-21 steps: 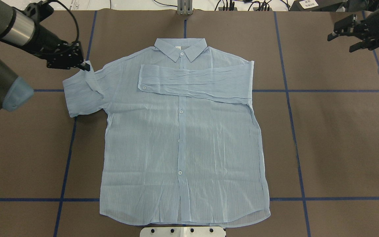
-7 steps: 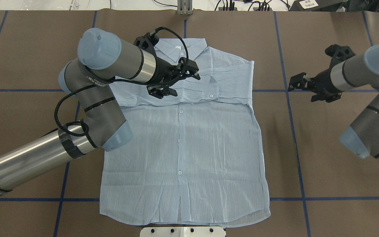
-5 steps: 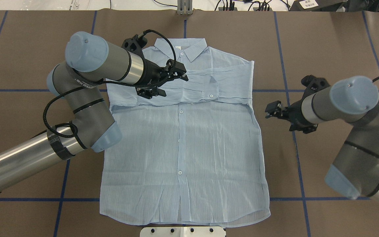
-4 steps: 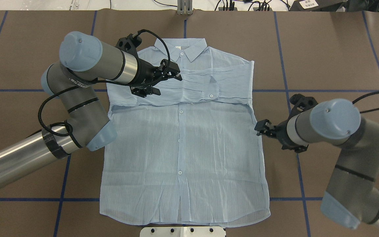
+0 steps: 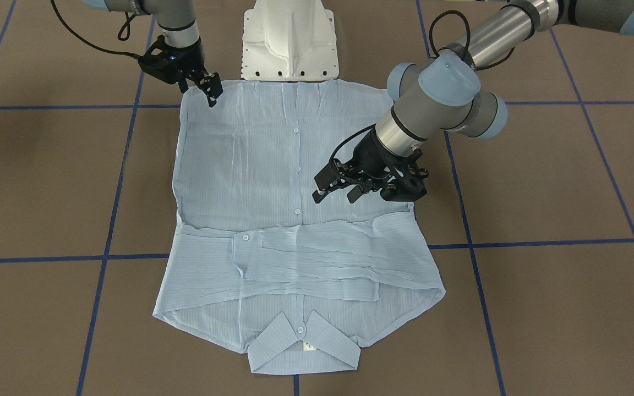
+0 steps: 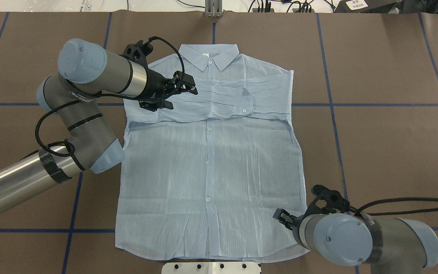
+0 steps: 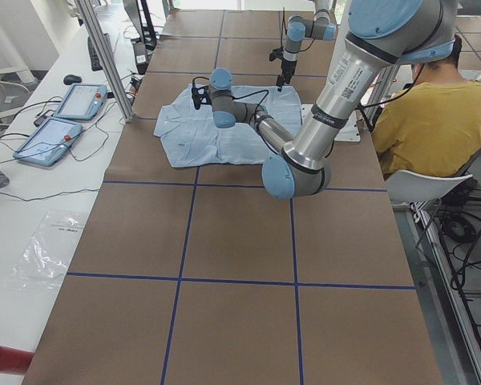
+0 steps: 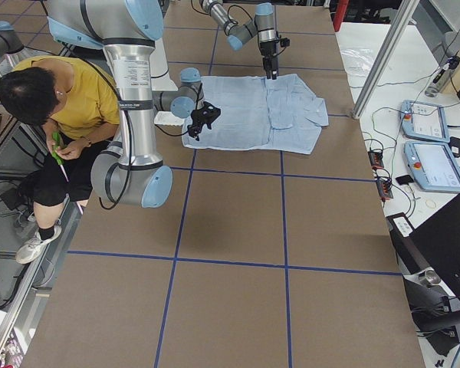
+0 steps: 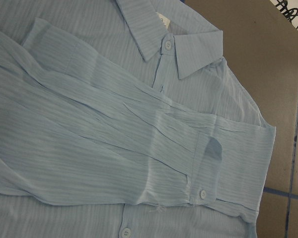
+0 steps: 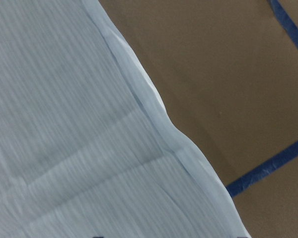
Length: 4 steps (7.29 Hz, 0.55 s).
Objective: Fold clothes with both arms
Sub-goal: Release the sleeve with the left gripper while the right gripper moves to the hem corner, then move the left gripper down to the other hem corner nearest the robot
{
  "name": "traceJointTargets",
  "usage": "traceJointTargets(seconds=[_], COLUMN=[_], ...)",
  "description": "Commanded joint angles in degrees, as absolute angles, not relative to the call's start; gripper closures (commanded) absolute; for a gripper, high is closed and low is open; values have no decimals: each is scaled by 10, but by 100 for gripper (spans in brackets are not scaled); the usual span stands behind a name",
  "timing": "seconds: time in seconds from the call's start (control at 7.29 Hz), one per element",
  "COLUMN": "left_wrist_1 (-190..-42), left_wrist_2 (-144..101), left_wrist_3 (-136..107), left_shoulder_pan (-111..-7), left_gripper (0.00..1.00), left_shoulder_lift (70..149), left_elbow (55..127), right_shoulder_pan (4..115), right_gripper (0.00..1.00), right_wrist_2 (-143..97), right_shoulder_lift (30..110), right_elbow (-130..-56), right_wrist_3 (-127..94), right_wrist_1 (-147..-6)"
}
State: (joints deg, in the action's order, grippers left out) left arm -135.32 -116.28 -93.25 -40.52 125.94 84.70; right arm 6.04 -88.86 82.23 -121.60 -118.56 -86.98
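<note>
Overhead exterior shows the brown table [image 6: 394, 152] with the striped light-blue shirt [image 6: 211, 179] spread flat at its centre. My worry is the right gripper [image 6: 281, 217]. Its fingers are wide over the hem corner, and it may pinch only one sheer layer and drag it askew. The left gripper [image 6: 192, 86], also wide and empty, hangs above the sleeves. The fabric looks crinkled, with the sleeves crossed over the chest.

No text can be read: print on the left arm [image 6: 86, 129], the shirt [image 6: 211, 163]'s collar tag [image 6: 205, 56] and a white label [image 6: 357, 4] beyond the table [image 6: 394, 133]'s far right corner are too small.
</note>
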Motion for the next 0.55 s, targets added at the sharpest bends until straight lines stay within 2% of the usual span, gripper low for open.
traceJointTargets(seconds=[0.0, 0.27, 0.41], left_wrist_1=[-1354, -1354, -1354], left_wrist_2=[-1162, -1162, -1162], left_wrist_3=[-933, -933, -933], left_shoulder_pan=[-404, -404, -404], left_gripper=[6, 6, 6], left_shoulder_lift=[1249, 1248, 1248], left_elbow=[848, 847, 847], right_shoulder_pan=[29, 21, 22], right_gripper=[9, 11, 16], right_wrist_2=[-868, -867, -867], right_shoulder_lift=[827, 829, 830], right_elbow=[-1215, -1213, -1212], right_wrist_3=[-1195, -1195, -1195], right_wrist_1=[-890, -909, -910])
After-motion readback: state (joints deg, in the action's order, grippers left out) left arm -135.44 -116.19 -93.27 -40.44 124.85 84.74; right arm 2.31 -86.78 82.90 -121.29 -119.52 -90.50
